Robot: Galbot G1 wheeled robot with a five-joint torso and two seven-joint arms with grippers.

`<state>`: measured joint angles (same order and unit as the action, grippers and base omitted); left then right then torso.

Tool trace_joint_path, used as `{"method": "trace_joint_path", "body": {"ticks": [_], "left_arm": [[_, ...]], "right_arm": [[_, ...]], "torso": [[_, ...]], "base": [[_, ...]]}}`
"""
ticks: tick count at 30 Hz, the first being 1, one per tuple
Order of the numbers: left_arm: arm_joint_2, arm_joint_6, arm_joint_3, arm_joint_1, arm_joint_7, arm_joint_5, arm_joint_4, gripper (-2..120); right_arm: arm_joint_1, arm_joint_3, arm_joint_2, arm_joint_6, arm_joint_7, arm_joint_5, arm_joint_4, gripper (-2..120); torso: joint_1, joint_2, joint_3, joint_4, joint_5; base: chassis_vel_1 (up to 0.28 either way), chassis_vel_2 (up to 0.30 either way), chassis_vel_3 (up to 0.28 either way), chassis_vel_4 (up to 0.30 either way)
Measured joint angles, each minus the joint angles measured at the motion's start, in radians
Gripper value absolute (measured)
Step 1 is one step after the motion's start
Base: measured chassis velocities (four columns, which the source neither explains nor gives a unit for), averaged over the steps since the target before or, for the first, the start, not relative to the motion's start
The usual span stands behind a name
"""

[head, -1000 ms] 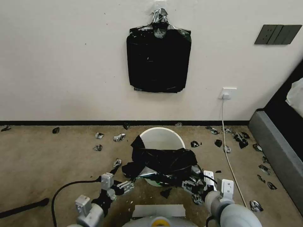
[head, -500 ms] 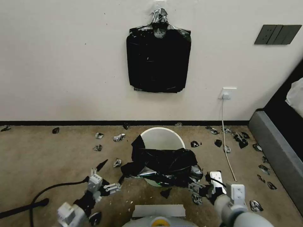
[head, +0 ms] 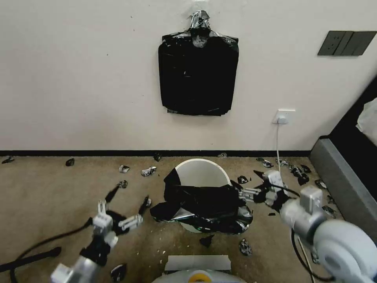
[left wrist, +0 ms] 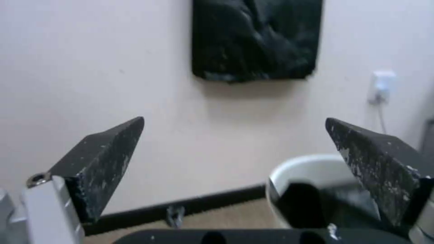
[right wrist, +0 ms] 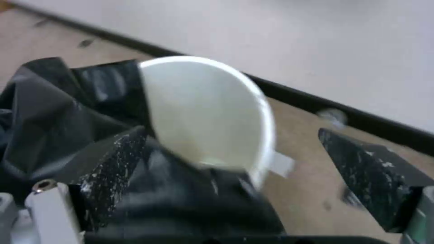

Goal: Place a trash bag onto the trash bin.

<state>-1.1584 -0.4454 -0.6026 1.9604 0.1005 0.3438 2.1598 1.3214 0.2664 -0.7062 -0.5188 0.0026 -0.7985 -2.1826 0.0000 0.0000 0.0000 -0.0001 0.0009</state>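
The white trash bin (head: 201,172) stands on the carpet near the wall. The glossy black trash bag (head: 204,204) lies crumpled over the bin's near half and hangs down its front; the far half of the mouth is bare. My left gripper (head: 125,202) is open over the carpet, left of the bag and clear of it. My right gripper (head: 245,181) is open at the bin's right side, beside the bag's edge. In the left wrist view the open gripper (left wrist: 234,119) frames the wall, with the bin (left wrist: 307,166) and the bag (left wrist: 307,203) at the lower right. The right wrist view has the bin (right wrist: 203,112) and bag (right wrist: 59,112) between open fingers (right wrist: 113,162).
A flat stack of black bags (head: 198,72) hangs on the wall above the bin. Torn black scraps (head: 148,171) litter the carpet. A white cable (head: 279,157) drops from a wall socket (head: 283,116). A grey bed frame (head: 345,188) lines the right side.
My left gripper pulled back to the left, away from the bag, with its fingers still spread wide. My right gripper swung from the bin's front corner around to its right side. The bag stayed draped.
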Motion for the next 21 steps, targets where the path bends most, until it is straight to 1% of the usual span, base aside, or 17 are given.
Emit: {"method": "trace_joint_path", "body": {"ticks": [1,2,3,4,5,8,9,10,12,13,15,17,18,20,21], "left_arm": [[0.000,0.000,0.000,0.000,0.000,0.000,0.000,100],[-0.014,0.008,-0.005,0.008,-0.011,-0.011,0.013,100],[-0.035,0.016,-0.013,0.019,-0.024,-0.033,0.030,100],[-0.050,0.020,-0.019,0.025,-0.031,-0.046,0.039,100],[-0.050,0.020,-0.019,0.025,-0.031,-0.046,0.039,100],[-0.076,0.034,-0.037,0.043,-0.049,-0.062,0.055,100],[-0.076,0.034,-0.037,0.043,-0.049,-0.062,0.055,100],[-0.077,0.037,-0.042,0.052,-0.051,-0.064,0.059,100],[-0.080,0.040,-0.045,0.064,-0.051,-0.067,0.065,100],[-0.080,0.040,-0.045,0.064,-0.051,-0.067,0.065,100],[-0.083,0.043,-0.044,0.069,-0.051,-0.071,0.069,100],[-0.087,0.049,-0.039,0.068,-0.050,-0.071,0.070,100],[-0.087,0.049,-0.039,0.068,-0.050,-0.071,0.070,100],[-0.087,0.062,-0.037,0.067,-0.050,-0.056,0.075,100],[-0.087,0.062,-0.037,0.067,-0.050,-0.056,0.075,100]], "right_arm": [[0.000,0.000,0.000,0.000,0.000,0.000,0.000,100],[-0.083,-0.052,0.008,-0.014,-0.023,-0.002,0.039,100],[-0.203,-0.130,0.016,-0.031,-0.059,-0.005,0.097,100],[-0.289,-0.195,0.018,-0.038,-0.082,-0.006,0.142,100],[-0.289,-0.195,0.018,-0.038,-0.082,-0.006,0.142,100],[-0.515,-0.387,-0.001,-0.047,-0.131,-0.008,0.284,100],[-0.515,-0.387,-0.001,-0.047,-0.131,-0.008,0.284,100],[-0.577,-0.437,-0.012,-0.049,-0.153,-0.008,0.329,100],[-0.660,-0.498,-0.034,-0.049,-0.193,-0.004,0.404,100],[-0.660,-0.498,-0.034,-0.049,-0.193,-0.004,0.404,100],[-0.713,-0.536,-0.057,-0.049,-0.236,-0.001,0.465,100],[-0.751,-0.566,-0.078,-0.048,-0.286,0.005,0.530,100],[-0.751,-0.566,-0.078,-0.048,-0.286,0.005,0.530,100],[-0.780,-0.590,-0.098,-0.036,-0.336,0.041,0.606,100],[-0.780,-0.590,-0.098,-0.036,-0.336,0.041,0.606,100]], "torso": [[0.000,0.000,0.000,0.0000,0.0000],[0.000,0.000,0.000,0.0004,-0.0007],[0.000,0.000,0.000,0.0008,-0.0008],[0.000,0.000,0.000,0.0009,-0.0007],[0.000,0.000,0.000,0.0009,-0.0007],[0.000,0.000,0.000,0.0002,-0.0007],[0.000,0.000,0.000,0.0002,-0.0007],[0.000,0.000,0.000,0.0002,-0.0007],[0.000,0.000,0.000,0.0003,-0.0011],[0.000,0.000,0.000,0.0003,-0.0011],[0.000,0.000,0.000,0.0002,-0.0006],[0.000,0.000,0.000,0.0002,-0.0010],[0.000,0.000,0.000,0.0002,-0.0010],[0.000,0.000,0.000,0.0001,-0.0010],[0.000,0.000,0.000,0.0001,-0.0010]], "base": [[0.000,0.000,0.000,0.000],[0.000,0.000,0.000,0.000],[0.000,0.000,0.000,0.000],[0.000,0.000,0.000,0.000],[0.000,0.000,0.000,0.000],[0.000,0.000,0.000,0.000],[0.000,0.000,0.000,0.000],[0.000,0.000,0.000,0.000],[0.000,0.000,0.000,0.000],[0.000,0.000,0.000,0.000],[0.000,0.000,0.000,0.000],[0.000,0.000,0.000,0.000],[0.000,0.000,0.000,0.000],[0.000,0.000,0.000,0.000],[0.000,0.000,0.000,0.000]]}}
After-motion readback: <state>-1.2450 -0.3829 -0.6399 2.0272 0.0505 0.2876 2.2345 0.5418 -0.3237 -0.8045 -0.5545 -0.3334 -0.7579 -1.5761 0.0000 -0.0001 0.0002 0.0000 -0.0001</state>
